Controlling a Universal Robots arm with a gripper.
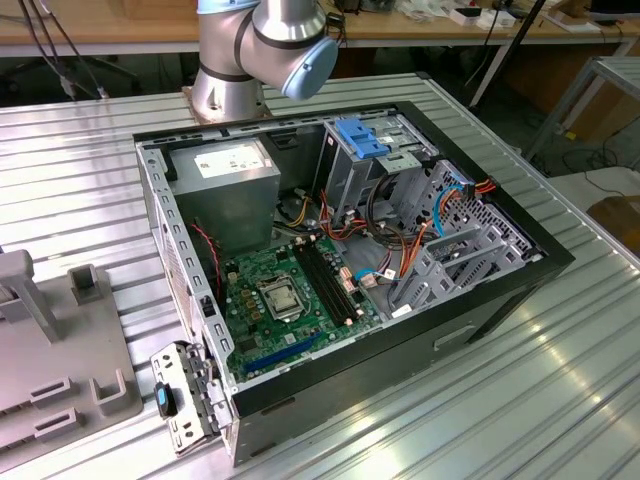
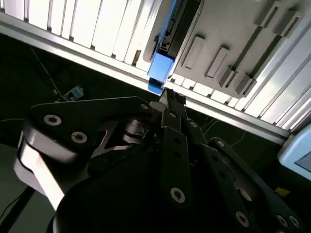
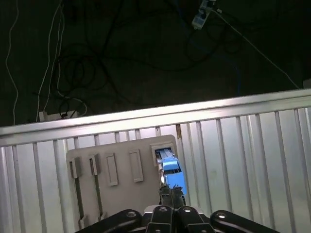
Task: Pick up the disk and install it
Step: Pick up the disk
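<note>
Ribbed metal table (image 1: 560,400) carries an open computer case (image 1: 480,320) and a grey slotted holder (image 3: 126,194), where the disk (image 3: 171,167) stands on edge in an end slot (image 3: 164,149), with the gripper (image 3: 171,193) seemingly pinching its blue end between its jaws. A shallow grip could let the disk tilt, jam in the slot or slip free. A white label (image 1: 228,160) on the case's power supply (image 1: 225,195) is too small to read.
</note>
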